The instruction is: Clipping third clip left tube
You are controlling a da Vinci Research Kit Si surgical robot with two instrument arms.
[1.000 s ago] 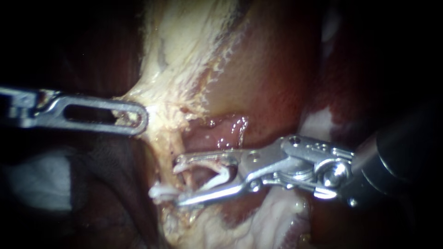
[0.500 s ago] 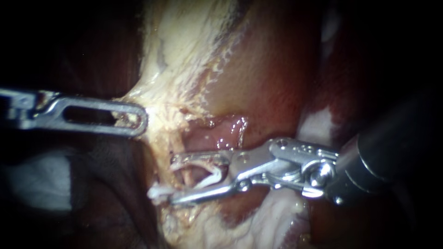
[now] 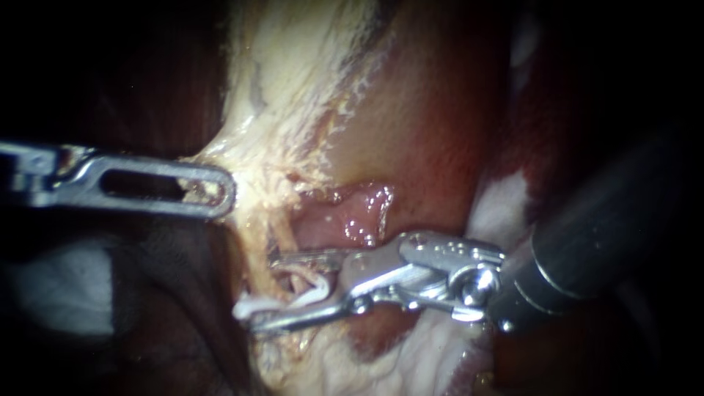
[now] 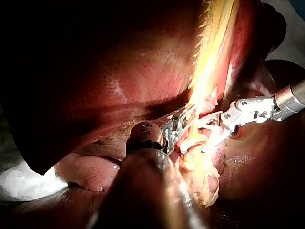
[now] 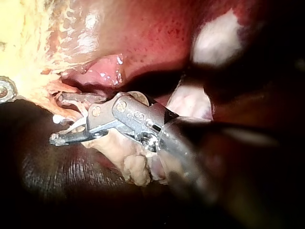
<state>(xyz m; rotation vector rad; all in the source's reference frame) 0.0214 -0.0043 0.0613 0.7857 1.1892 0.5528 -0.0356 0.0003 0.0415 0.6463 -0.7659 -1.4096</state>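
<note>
My right instrument [image 3: 265, 292] comes in from the right. Its jaws stand apart and carry a white clip [image 3: 314, 291], whose tail sticks out past the lower jaw. They straddle a thin pale tube [image 3: 292, 276] that runs down from the yellowish tissue [image 3: 293, 81]. In the right wrist view the same jaws [image 5: 56, 118] hold the clip around the strands. My left instrument [image 3: 220, 189], with a slotted jaw, is shut on the edge of the pale tissue above and to the left of the tube. The left wrist view shows its jaws [image 4: 183, 120] pinching that tissue, with the right instrument [image 4: 204, 135] just beyond.
Dark red liver [image 3: 440, 110] lies to the right of the pale tissue. A wet pink fold [image 3: 363, 213] sits just above the right instrument's wrist. White gauze lies at the left [image 3: 59, 286] and at the right [image 3: 506, 198].
My right instrument has slid leftward and slightly down, carrying the clip farther across the tube. The left instrument has held still.
</note>
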